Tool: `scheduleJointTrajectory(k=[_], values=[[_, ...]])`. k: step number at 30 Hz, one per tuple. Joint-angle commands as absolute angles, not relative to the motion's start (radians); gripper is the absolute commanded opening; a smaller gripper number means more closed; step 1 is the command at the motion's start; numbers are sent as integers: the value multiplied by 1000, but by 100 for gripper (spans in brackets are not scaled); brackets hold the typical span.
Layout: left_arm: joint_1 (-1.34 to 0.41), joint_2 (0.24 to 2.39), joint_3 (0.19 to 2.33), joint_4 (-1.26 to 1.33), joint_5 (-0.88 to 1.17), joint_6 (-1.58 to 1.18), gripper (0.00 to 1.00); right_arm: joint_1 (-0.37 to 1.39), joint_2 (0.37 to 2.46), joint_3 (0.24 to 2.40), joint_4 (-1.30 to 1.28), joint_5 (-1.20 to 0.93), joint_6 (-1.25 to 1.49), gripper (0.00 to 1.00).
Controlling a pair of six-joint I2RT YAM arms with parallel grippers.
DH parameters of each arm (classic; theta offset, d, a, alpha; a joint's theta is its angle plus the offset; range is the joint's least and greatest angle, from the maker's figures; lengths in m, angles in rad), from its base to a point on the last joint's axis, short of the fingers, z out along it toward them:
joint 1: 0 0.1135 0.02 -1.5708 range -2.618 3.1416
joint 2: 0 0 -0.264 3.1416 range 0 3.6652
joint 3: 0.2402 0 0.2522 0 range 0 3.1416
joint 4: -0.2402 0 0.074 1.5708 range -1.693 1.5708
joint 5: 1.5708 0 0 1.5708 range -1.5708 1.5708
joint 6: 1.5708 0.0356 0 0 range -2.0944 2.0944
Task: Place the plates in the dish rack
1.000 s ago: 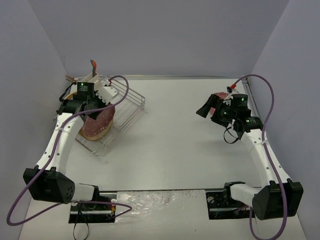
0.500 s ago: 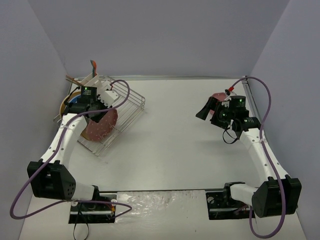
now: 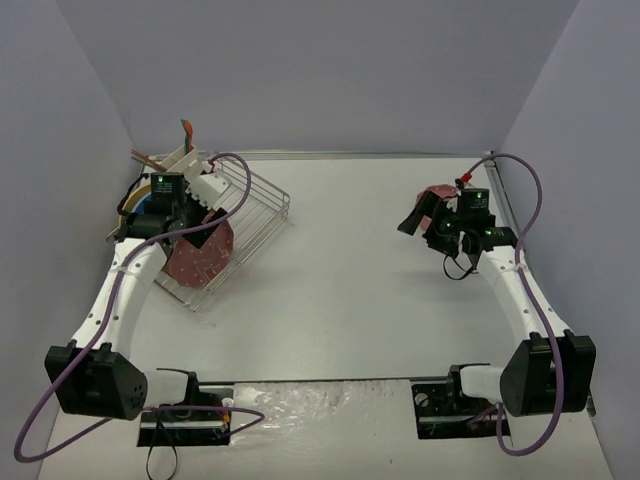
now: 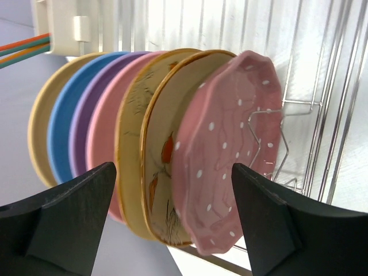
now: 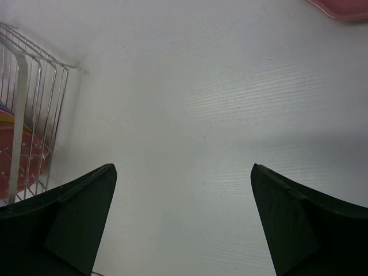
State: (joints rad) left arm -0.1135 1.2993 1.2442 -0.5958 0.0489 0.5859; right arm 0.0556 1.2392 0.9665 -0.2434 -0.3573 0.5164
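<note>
Several plates stand on edge in the dish rack [image 4: 322,115]: yellow [image 4: 39,138], blue [image 4: 63,126], purple [image 4: 80,123], pink [image 4: 99,144], two cream floral ones [image 4: 158,149] and a dark-pink dotted plate [image 4: 230,155] at the near end. My left gripper [image 4: 172,230] is open, its fingers standing apart on either side of the plates' lower edges without touching them. From above, the dotted plate [image 3: 200,255] sits in the rack [image 3: 262,205] under my left gripper [image 3: 185,225]. My right gripper [image 3: 420,215] hangs open over bare table, and a pink plate [image 3: 437,192] lies just behind it.
A white caddy [image 3: 190,160] with orange-handled utensils is clipped to the rack's far corner. The rack sits at an angle at the table's left side, close to the wall. In the right wrist view the pink plate's edge [image 5: 345,8] shows at top right and the rack [image 5: 29,115] at left.
My left gripper has opened and let go of the dotted plate, which now stands upright in the rack. The right arm has shifted only slightly.
</note>
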Motion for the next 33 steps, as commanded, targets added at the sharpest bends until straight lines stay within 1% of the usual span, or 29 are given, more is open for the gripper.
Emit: scheduleJointTrajectory(k=[1,4,7,11,12,14,17,20,24,27,33], values=[[-106,1194,1297,-485,21,470,84,15,1297,1035,-201,-228,598,100],[-107,1144,1299,-464,1,314,89,-51,1344,1046,-201,-128,649,100],[-106,1084,1294,-469,-36,178,96,-88,1429,1083,-201,-12,674,100],[-107,1019,1279,-511,-60,38,97,-127,1547,1171,-201,64,705,100],[-107,1009,1270,-531,-66,-8,97,-134,1574,1198,-200,78,712,99],[-107,973,1249,-595,-74,-101,97,-145,1675,1243,-199,125,719,92],[-107,928,1208,-660,-104,-196,97,-168,1797,1326,-192,144,708,88],[-104,877,1174,-701,-117,-249,97,-185,1899,1387,-178,138,677,85],[-106,858,1161,-766,-143,-261,97,-209,1974,1430,-166,131,660,81],[-106,847,1154,-780,-135,-252,97,-227,2006,1433,-148,113,651,78],[-107,846,1144,-753,-95,-273,97,-254,2044,1429,-119,100,626,69]])
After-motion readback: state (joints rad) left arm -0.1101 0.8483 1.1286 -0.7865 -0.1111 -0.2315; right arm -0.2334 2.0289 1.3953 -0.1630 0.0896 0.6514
